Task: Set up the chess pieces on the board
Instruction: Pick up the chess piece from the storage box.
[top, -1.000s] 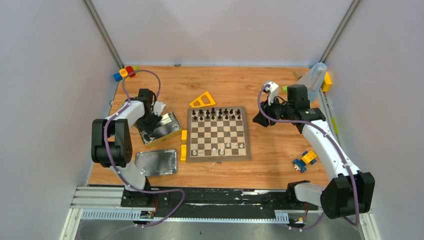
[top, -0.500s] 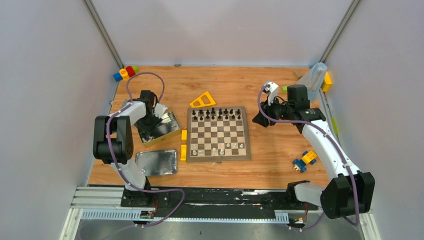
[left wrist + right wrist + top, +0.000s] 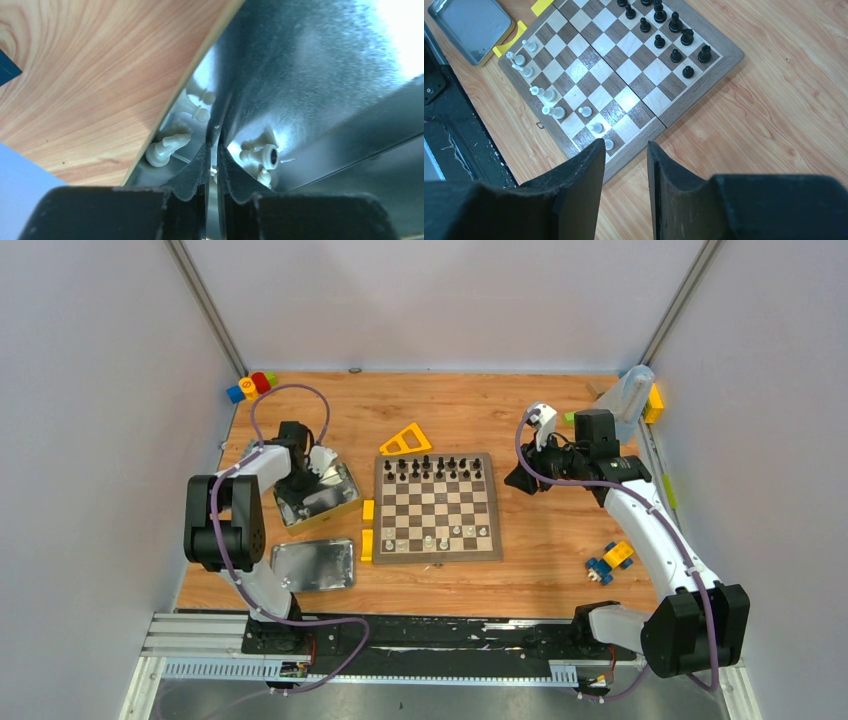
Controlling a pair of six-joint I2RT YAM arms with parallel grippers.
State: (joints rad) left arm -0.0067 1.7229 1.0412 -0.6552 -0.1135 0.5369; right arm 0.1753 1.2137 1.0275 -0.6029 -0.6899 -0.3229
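Observation:
The board (image 3: 437, 556) lies mid-table, with black chess pieces (image 3: 432, 468) on its far rows and a few white ones (image 3: 430, 538) on its near rows. My left gripper (image 3: 301, 488) reaches down into an open metal tin (image 3: 338, 490) left of the board. In the left wrist view its jaws (image 3: 213, 147) stand nearly together. White pieces (image 3: 167, 146) lie loose around them in the tin. My right gripper (image 3: 520, 480) hovers open above the wood just right of the board (image 3: 619, 75), holding nothing (image 3: 624, 145).
A second flat tin (image 3: 313, 565) lies near the left arm's base. Yellow blocks (image 3: 368, 530) sit against the board's left edge and a yellow triangle (image 3: 405, 440) lies behind it. A toy car (image 3: 610, 558) is at the right, and coloured blocks (image 3: 250, 385) at the back left corner.
The left gripper has sunk deeper into the tin and its jaws have closed from wide to nearly together. The right arm has not moved.

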